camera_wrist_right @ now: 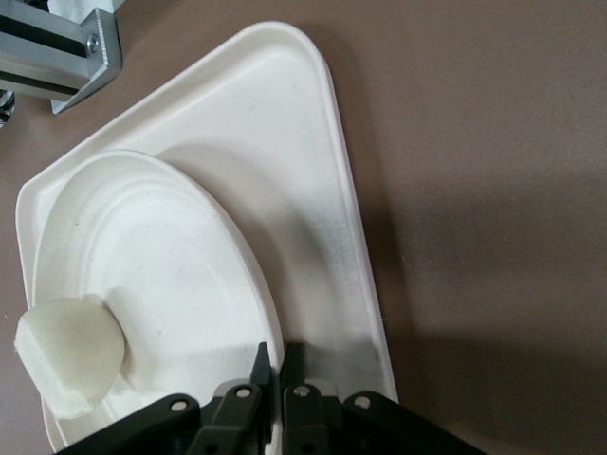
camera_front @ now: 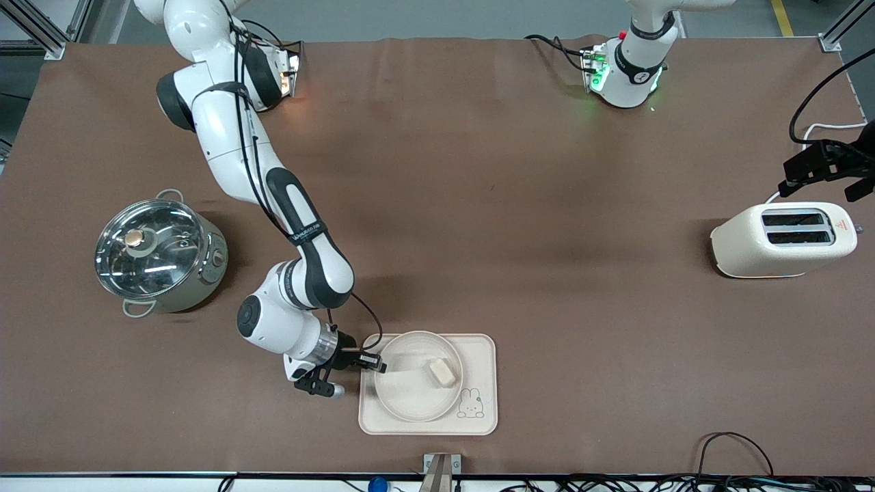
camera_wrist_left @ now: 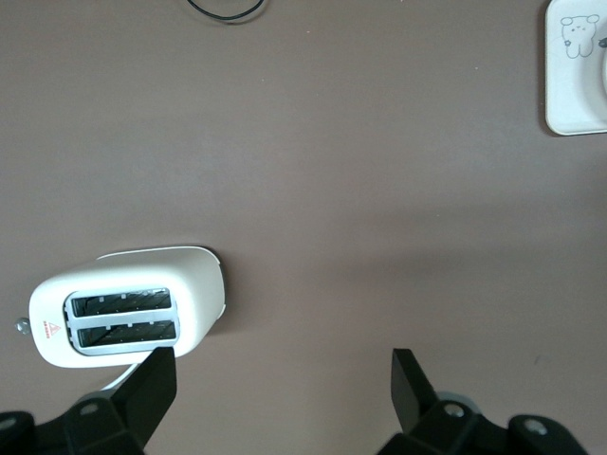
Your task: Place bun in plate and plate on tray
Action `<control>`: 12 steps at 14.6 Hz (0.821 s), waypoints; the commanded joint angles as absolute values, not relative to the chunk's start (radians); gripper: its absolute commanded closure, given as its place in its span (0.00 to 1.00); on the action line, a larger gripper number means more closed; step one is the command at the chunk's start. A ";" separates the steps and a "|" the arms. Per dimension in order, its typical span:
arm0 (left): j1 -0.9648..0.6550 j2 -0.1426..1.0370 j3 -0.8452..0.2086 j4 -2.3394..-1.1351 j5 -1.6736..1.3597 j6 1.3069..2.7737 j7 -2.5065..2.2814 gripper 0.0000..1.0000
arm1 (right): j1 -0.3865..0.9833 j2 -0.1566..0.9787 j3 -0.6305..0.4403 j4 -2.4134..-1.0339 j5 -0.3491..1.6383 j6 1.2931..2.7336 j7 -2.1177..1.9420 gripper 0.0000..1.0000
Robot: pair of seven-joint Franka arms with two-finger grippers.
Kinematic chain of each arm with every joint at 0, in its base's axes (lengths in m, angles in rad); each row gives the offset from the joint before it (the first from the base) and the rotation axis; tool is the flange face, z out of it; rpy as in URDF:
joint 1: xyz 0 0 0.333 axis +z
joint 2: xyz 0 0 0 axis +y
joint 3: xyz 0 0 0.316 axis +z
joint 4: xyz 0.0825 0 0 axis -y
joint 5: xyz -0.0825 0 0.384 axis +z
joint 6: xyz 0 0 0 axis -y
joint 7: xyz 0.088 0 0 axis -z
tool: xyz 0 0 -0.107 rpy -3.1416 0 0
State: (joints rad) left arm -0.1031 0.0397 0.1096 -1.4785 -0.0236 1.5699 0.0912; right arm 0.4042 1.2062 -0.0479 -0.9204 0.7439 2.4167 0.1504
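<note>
The plate [camera_front: 410,393] lies over the tray [camera_front: 478,417], near the front edge of the table, with its rim slightly inside the tray's edge toward the right arm's end. The bun [camera_front: 442,372] lies in the plate. My right gripper [camera_front: 372,362] is shut on the plate's rim. The right wrist view shows the gripper [camera_wrist_right: 275,365] pinching the rim, the plate [camera_wrist_right: 161,275], the bun [camera_wrist_right: 66,355] and the tray [camera_wrist_right: 285,171]. My left gripper [camera_front: 824,167] waits open and empty above the toaster; the left wrist view [camera_wrist_left: 283,379] shows it wide apart.
A steel pot with a glass lid [camera_front: 158,256] stands toward the right arm's end. A white toaster [camera_front: 783,239] stands toward the left arm's end; it also shows in the left wrist view [camera_wrist_left: 128,308]. Cables and a metal bracket [camera_front: 441,471] line the front edge.
</note>
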 commanded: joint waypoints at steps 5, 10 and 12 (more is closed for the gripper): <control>-0.118 0.041 0.094 -1.460 -0.031 1.551 0.031 0.00 | 0.408 1.178 -0.063 -0.887 0.719 2.395 0.230 0.04; -0.114 0.043 0.092 -1.434 -0.029 1.551 0.038 0.00 | 0.313 1.020 -0.113 -0.894 0.607 1.966 0.229 0.00; -0.114 0.041 0.094 -1.434 -0.026 1.549 0.037 0.00 | 0.281 0.898 -0.150 -0.914 0.498 1.761 0.213 0.00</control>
